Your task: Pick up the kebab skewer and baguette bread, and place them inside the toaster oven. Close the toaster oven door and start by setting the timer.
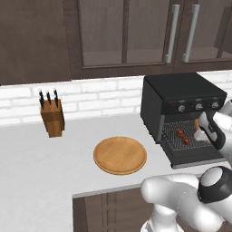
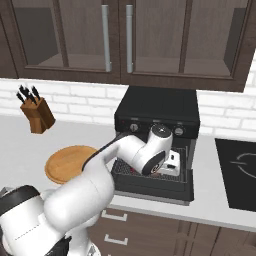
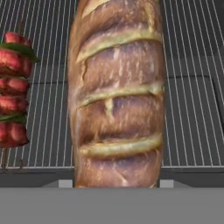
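reaching into the open toaster oven [image 1: 181, 93], the white arm has its claw [image 2: 171, 162] low over the wire rack [image 3: 192, 109], just inside the oven mouth. the baguette bread [image 3: 117, 94] runs lengthwise along the rack straight ahead of the hand camera, brown crust with pale slashes, its near end at the bottom edge where the claw's tips would be. whether the claw is clenched on the loaf or has released it cannot be told, since the fingertips are hidden.

the kebab skewer [image 3: 14, 89] lies on the same rack just left of the bread, parallel to it, a small gap of wire between them; its red chunks with green bits show clearly. from the left base view the skewer [image 1: 182, 134] sits mid-rack, with the bread beside the hand on the right.

the toaster oven door [image 2: 155, 188] hangs folded down flat toward the worktop [image 1: 41, 154] edge. three round knobs [image 1: 198, 106] line the panel above the opening.

a round wooden plate [image 1: 120, 155] rests on the worktop left of the oven, and a knife block [image 1: 52, 118] stands farther left by the tiled wall.
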Controlling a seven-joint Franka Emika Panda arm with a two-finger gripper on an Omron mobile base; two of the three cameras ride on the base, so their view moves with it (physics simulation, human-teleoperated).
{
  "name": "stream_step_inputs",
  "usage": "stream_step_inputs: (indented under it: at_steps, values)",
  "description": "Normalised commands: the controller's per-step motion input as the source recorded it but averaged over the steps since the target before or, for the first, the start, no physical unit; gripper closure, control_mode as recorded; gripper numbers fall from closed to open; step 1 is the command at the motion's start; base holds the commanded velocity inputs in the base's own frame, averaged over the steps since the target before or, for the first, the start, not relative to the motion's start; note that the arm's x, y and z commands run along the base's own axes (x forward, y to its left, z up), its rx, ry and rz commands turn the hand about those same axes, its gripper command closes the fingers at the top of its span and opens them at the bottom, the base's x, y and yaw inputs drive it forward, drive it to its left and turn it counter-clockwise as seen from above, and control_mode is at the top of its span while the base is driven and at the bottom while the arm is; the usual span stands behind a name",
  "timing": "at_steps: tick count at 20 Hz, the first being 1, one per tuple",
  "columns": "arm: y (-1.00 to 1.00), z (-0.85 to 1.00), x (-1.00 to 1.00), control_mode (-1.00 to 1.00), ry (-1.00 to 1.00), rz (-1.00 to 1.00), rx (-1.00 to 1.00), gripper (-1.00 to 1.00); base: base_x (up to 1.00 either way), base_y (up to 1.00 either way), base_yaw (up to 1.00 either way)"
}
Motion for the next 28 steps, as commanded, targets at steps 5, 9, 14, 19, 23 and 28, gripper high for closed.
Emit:
stream_step_inputs:
  at_steps: [5, 9, 14, 19, 23, 28]
  values:
    - [-0.14, -0.19, 0.37, -1.0, 0.0, -0.04, 0.0, 1.0, 0.0, 0.0, 0.0]
    - [-0.13, -0.19, 0.26, -1.0, 0.0, -0.02, 0.0, 1.0, 0.0, 0.0, 0.0]
    - [-0.19, -0.19, 0.19, -1.0, 0.0, -0.01, 0.0, 1.0, 0.0, 0.0, 0.0]
    - [-0.19, -0.19, 0.06, -1.0, 0.0, 0.0, 0.0, 1.0, 0.0, 0.0, 0.0]
    - [-0.08, -0.29, -0.03, -1.0, 0.0, 0.0, 0.0, -1.0, 0.0, 0.0, 0.0]
    - [-0.04, -0.03, -0.02, -1.0, -0.06, 0.0, 0.0, -1.0, 0.0, 0.0, 0.0]
